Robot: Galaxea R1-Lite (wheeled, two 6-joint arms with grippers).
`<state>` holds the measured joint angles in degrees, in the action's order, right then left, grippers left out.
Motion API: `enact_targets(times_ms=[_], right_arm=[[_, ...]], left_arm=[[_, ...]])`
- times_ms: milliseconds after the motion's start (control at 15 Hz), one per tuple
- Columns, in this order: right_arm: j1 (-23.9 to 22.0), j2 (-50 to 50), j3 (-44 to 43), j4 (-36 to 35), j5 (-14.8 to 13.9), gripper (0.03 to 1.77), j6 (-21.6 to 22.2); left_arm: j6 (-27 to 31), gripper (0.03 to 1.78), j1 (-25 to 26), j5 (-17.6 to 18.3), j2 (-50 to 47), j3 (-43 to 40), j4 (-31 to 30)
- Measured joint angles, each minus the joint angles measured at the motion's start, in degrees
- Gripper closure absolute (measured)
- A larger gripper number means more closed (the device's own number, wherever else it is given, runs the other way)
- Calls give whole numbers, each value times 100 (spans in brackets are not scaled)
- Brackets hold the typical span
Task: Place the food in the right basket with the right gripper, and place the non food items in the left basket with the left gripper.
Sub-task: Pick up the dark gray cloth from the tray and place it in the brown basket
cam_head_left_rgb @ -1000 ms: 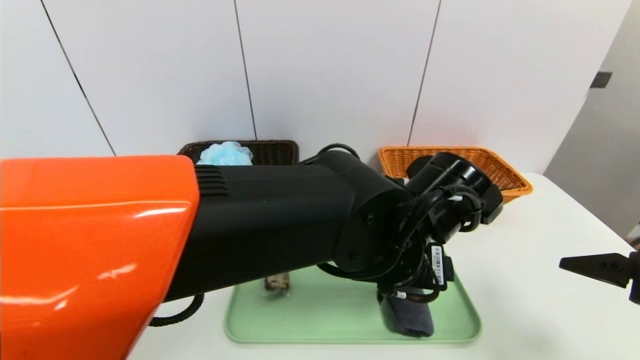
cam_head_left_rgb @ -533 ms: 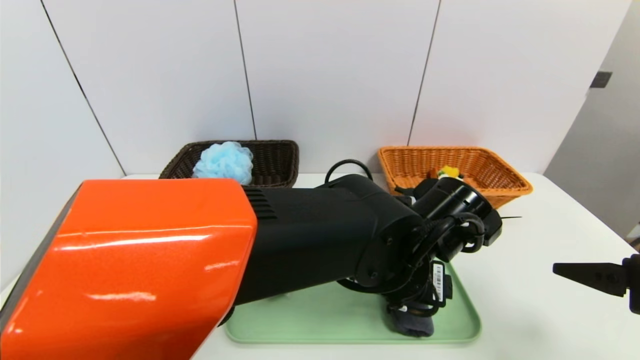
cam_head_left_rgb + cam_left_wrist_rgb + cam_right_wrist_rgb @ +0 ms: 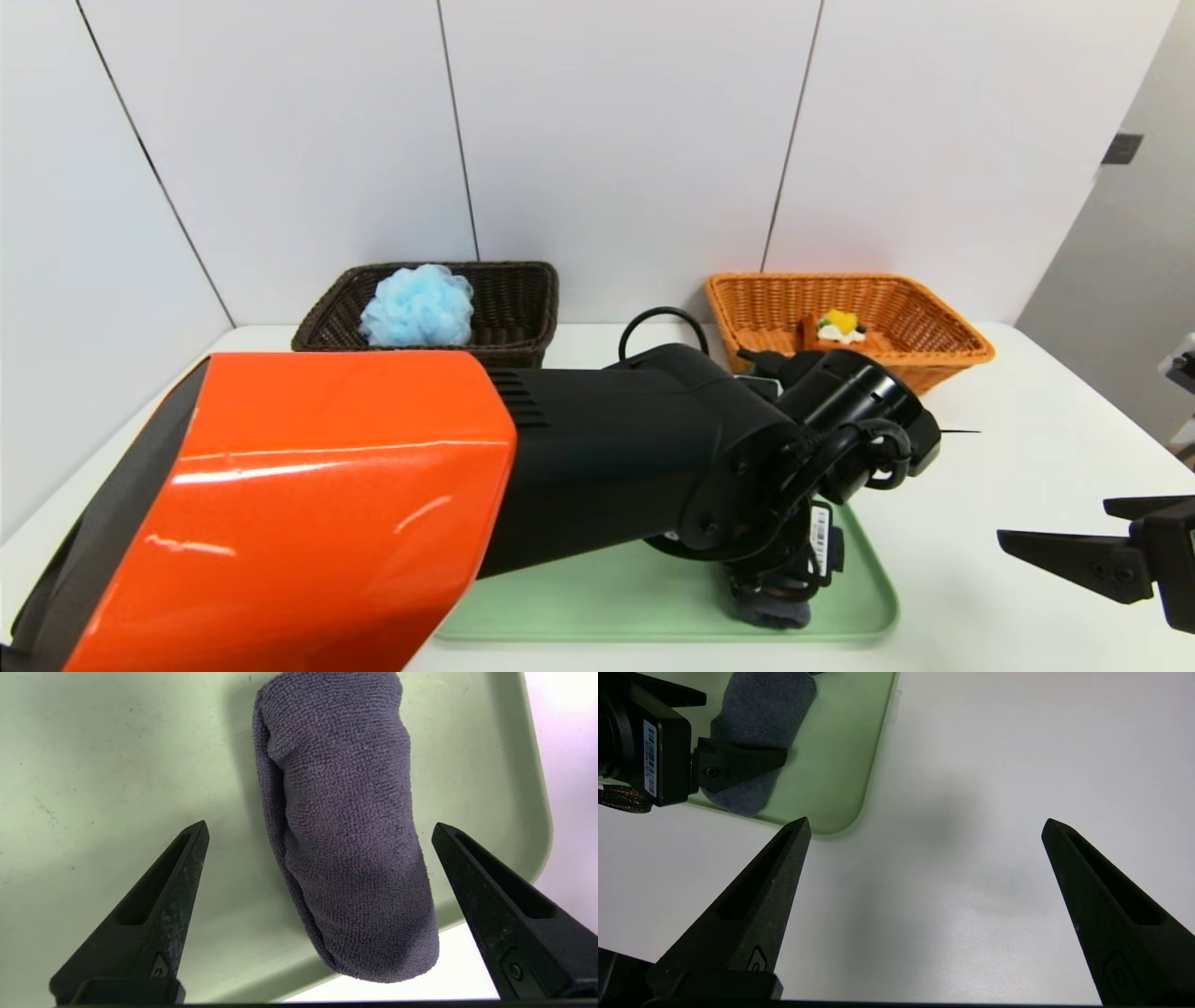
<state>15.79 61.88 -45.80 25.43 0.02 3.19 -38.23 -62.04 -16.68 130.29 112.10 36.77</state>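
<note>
A dark grey rolled towel lies on the pale green tray, one end close to the tray's rim. My left gripper hangs just above it, open, with one finger on each side and neither touching. In the head view my left arm covers most of the towel. A light-blue bath puff sits in the dark brown left basket. The waffle lies in the orange right basket. At the table's right, my right gripper stands open over bare tabletop, holding nothing.
Both baskets stand against the back wall, with a gap of white table between them. The tray lies near the front edge at the middle. White tabletop stretches to the right of the tray.
My left arm has come down over the tray, closer to the towel, uncovering the puff and the waffle behind it. The right gripper has shifted a little at the right edge.
</note>
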Motion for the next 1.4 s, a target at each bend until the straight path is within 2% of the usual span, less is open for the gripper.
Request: enact_targets(times_ms=[667, 933, 1133, 1267, 1400], right_arm=[[-17, -9, 129, 0, -7, 9, 44], [-39, -11, 184, 0, -7, 9, 49], [-44, -9, 212, -2, -5, 9, 50], [-49, -13, 228, 6, -2, 9, 88], [-118, -22, 234, 1, 7, 9, 129]], left_arm=[[116, 12, 7, -121, 188, 5, -182], [122, 73, 7, -118, 201, 5, -295], [94, 104, 7, -116, 199, 5, -289], [55, 158, 18, -107, 144, 2, -221], [48, 158, 94, -93, -26, -15, -41]])
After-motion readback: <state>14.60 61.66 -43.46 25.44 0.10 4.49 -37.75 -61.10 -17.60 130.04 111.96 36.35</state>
